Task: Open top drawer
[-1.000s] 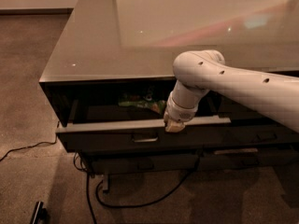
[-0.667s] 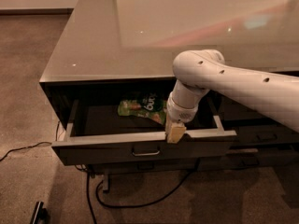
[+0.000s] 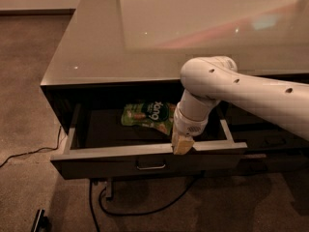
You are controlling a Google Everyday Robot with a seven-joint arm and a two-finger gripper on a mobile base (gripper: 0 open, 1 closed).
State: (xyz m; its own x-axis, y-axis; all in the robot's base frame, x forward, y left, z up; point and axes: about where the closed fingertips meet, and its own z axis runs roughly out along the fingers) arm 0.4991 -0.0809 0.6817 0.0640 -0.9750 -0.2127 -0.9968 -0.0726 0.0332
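Observation:
The top drawer [image 3: 101, 167] is pulled far out from under the grey glossy desk top [image 3: 145, 37]. Its dark front panel carries a small metal pull handle [image 3: 150, 166] at its centre. A green snack bag [image 3: 147, 115] lies on the drawer's dark floor. My gripper [image 3: 182, 145] hangs from the white arm [image 3: 241, 93] and rests on the drawer's front rim, right of the handle.
A shallower dark drawer [image 3: 270, 141] sits in the column to the right. Black cables [image 3: 140, 209] trail on the brown carpet under the desk. A small dark object [image 3: 38, 221] lies on the carpet at bottom left.
The drawer has slid much farther out toward the camera. My gripper moved with its front rim. The green bag inside now shows fully.

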